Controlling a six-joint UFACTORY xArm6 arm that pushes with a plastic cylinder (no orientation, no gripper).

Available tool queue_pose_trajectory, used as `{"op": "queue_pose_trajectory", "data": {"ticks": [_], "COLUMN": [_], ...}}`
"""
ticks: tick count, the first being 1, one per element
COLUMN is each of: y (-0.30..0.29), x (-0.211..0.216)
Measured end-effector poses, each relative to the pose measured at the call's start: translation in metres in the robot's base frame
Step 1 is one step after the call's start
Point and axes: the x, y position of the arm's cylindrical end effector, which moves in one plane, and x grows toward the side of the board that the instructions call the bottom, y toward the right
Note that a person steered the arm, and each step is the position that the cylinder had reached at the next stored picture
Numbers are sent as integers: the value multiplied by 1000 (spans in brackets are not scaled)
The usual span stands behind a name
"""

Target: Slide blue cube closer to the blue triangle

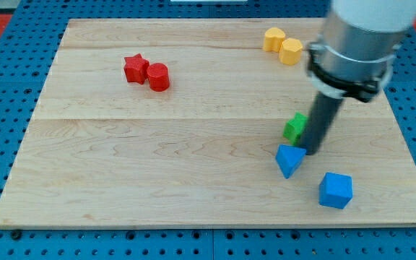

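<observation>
The blue cube [336, 190] lies near the view's bottom right on the wooden board [157, 166]. The blue triangle [289, 159] lies a short way to its upper left, apart from it. My tip [313, 151] stands just right of the blue triangle's top and above-left of the blue cube, touching neither that I can tell. A green block [294, 126] sits right behind the rod, at the tip's upper left, partly hidden by it.
A red star [135, 68] and a red cylinder [158, 76] touch each other at the upper left. Two yellow blocks [283, 45] sit side by side at the top right. The arm's grey body [356, 43] covers the top right corner.
</observation>
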Motion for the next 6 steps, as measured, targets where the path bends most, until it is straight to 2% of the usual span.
{"op": "queue_pose_trajectory", "data": {"ticks": [1, 2, 3, 4, 5, 6], "y": [-8, 9, 18, 67, 159, 63], "x": [-10, -41, -31, 10, 70, 106]}}
